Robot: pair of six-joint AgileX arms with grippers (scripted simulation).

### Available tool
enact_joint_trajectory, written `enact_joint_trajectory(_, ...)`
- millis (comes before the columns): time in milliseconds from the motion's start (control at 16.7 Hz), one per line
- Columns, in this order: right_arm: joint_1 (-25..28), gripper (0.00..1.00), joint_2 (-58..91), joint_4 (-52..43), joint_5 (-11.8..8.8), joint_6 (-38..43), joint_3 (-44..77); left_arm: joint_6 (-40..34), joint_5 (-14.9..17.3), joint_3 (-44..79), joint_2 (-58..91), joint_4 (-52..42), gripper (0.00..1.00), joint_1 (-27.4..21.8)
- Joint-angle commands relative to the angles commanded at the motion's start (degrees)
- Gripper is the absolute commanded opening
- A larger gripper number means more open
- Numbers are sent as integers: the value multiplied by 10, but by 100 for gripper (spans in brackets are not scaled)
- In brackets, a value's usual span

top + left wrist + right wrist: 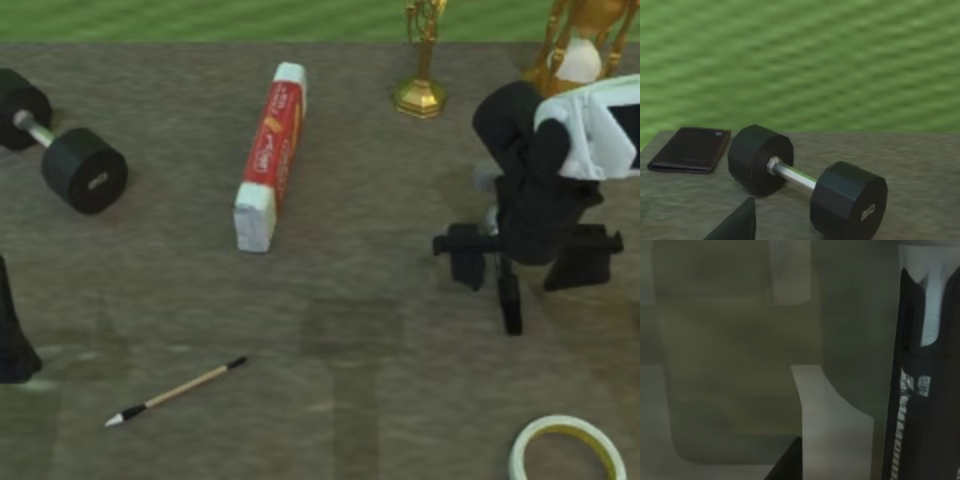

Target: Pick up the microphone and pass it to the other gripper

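The microphone (510,300) lies on the table at the right, its slim black handle sticking out toward the front edge. Its grey head is mostly hidden under my right arm. My right gripper (525,258) hangs just over it, open, with one finger on each side of the handle and apart from it. In the right wrist view the black handle with white lettering (920,400) runs close along one side. My left gripper (14,350) is parked at the table's left edge.
A red-and-white box (272,150) lies at the middle back and a black dumbbell (70,150) at the back left. A tan stick with black ends (178,390) lies front left and a tape roll (567,450) front right. Gold trophies (422,60) stand at the back right. A black wallet (690,150) lies beyond the dumbbell.
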Motion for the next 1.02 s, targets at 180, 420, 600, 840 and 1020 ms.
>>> enact_joint_trajectory(180,0,10,0,0,0,0,0,0,0,0,0,0,100,0)
enact_joint_trajectory(420,0,0,0,0,0,0,0,0,0,0,0,0,100,0)
enact_joint_trajectory(600,0,0,0,0,0,0,0,0,0,0,0,0,100,0)
enact_joint_trajectory(840,-2,0,-34,-19,23,-13,9,0,0,0,0,0,100,0)
enact_joint_trajectory(1020,0,0,-40,16,11,-24,2,0,0,0,0,0,100,0)
